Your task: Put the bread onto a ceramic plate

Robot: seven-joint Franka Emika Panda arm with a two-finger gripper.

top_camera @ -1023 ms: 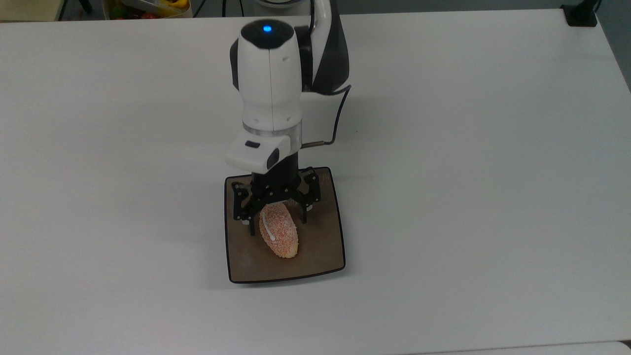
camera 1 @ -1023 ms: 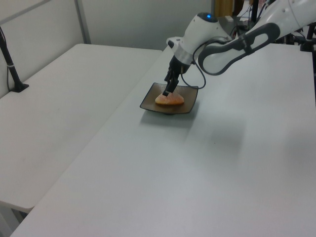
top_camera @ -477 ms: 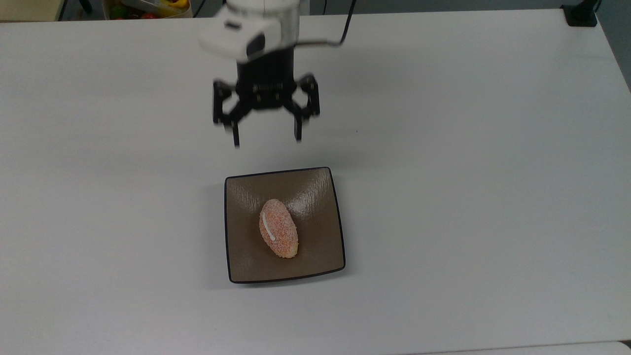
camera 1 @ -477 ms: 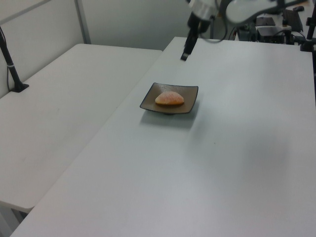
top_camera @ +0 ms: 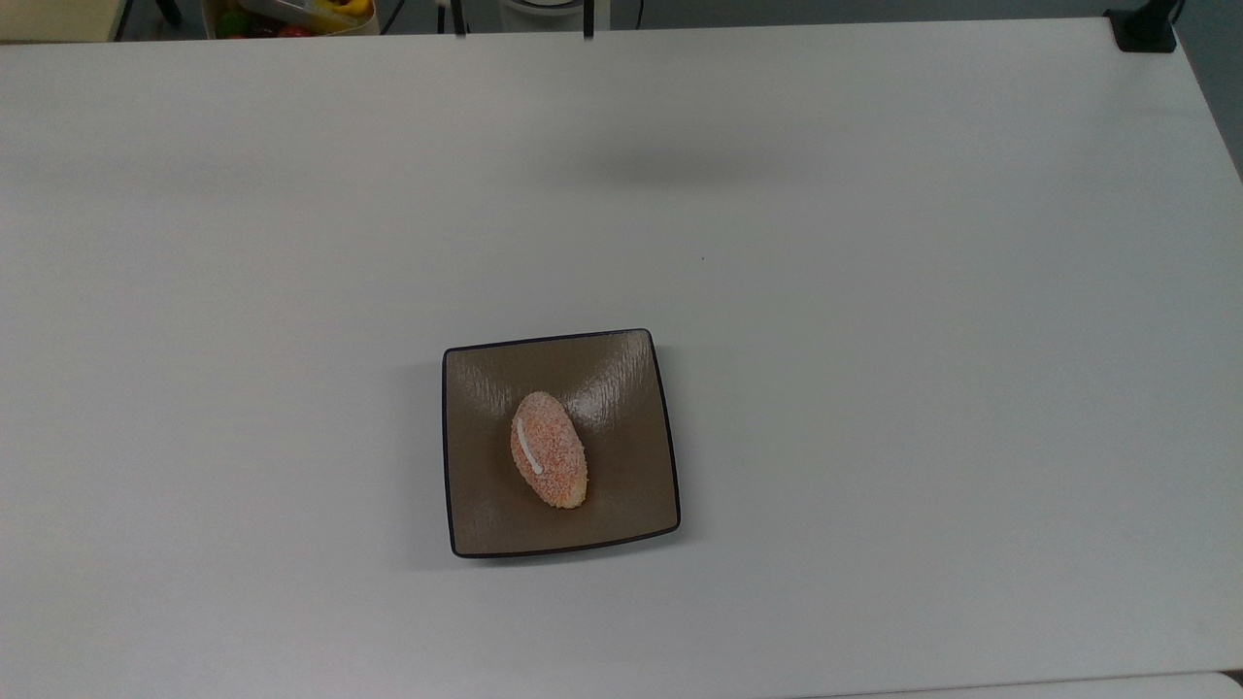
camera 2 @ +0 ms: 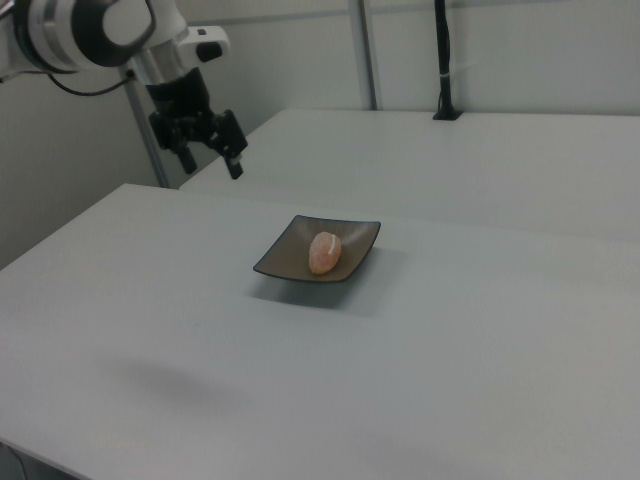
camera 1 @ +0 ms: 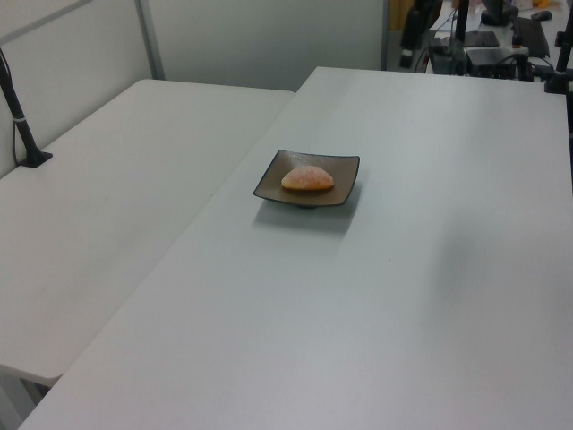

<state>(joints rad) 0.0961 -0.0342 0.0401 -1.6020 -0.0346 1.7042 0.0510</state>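
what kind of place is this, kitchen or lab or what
Most likely a robotics lab or test room, not a kitchen. A robot arm's gripper hangs open above plain white tables, black camera poles are clamped to the table edges, and the lone bread sits on a plate.

The robot arm (camera 2: pixel 85 30) is glossy white with rounded casings and a broad black band ringing its last joint. A thin black cable trails from the wrist. Below sits a white block, then the black skeletal end effector (camera 2: pixel 215 160) with two slim, spread fingers (camera 2: pixel 234 165).
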